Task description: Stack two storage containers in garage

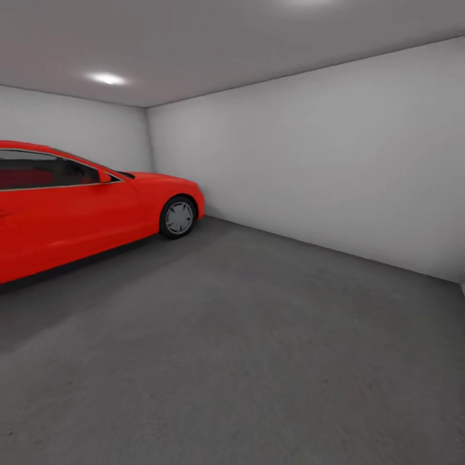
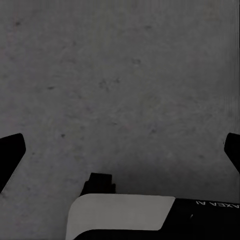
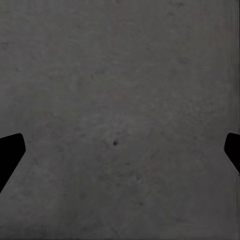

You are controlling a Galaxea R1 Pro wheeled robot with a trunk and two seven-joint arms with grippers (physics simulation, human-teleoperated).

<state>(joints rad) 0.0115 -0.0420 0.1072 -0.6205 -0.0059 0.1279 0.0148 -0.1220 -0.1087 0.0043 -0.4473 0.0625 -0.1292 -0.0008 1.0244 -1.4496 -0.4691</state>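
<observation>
We're in the garage w/ both grippers, left (image 2: 120, 150) and right (image 3: 120, 150), spread wide, empty over floor (image 3: 120, 75); bins probably light, so grip rims.

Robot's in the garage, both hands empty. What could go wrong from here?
1. The red car fills the left side; turning or driving that way risks clipping it.
2. The wall closes off the right, limiting room to manoeuvre.
3. Left hand and right hand are open over bare floor: nothing stacked yet.
</observation>
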